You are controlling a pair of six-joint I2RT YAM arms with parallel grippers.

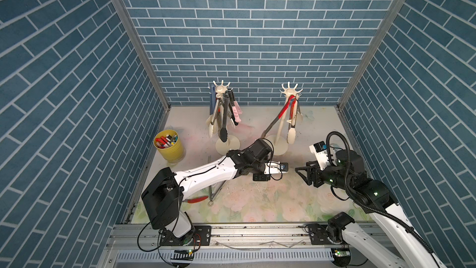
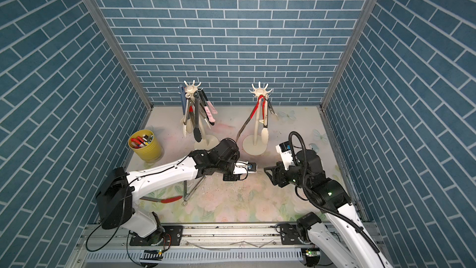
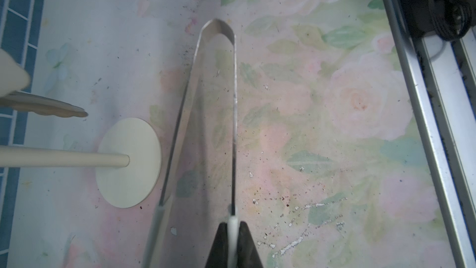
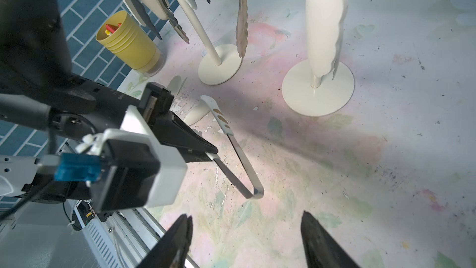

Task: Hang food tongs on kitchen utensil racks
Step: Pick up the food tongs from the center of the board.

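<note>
1. Nearest the top camera is the front rail (image 1: 257, 232), with both arm bases bolted to it.
2. At the far left of the floral mat (image 1: 270, 202) stands the yellow cup (image 1: 168, 146), full of markers.
3. To its right, partly under the left arm, the red-tipped tongs (image 1: 197, 199) lie flat. The bare steel tongs (image 1: 211, 194) lie just beside them, and neither is on a hook.
4. Behind these stands the left rack (image 1: 221, 88), crowded with a cluster of hanging tongs (image 1: 223, 125) in blue, pink, black-tipped and cream-tipped.
5. The left gripper (image 4: 213, 154) reaches over the middle of the mat. Its jaws are pressed together on the cream tip of one arm of the held tongs (image 3: 234, 125). The second arm splays free, and the steel bend points toward the right gripper.
6. The right rack (image 1: 280, 130) stands behind, near the held tongs but apart from them. The red-handled tongs (image 1: 285, 110) and a cream-tipped pair (image 1: 291, 135) hang from its hooks.
7. The right gripper (image 4: 247, 214) faces the bend with its jaws spread wide — it grips nothing and is not touching the held tongs.
</note>
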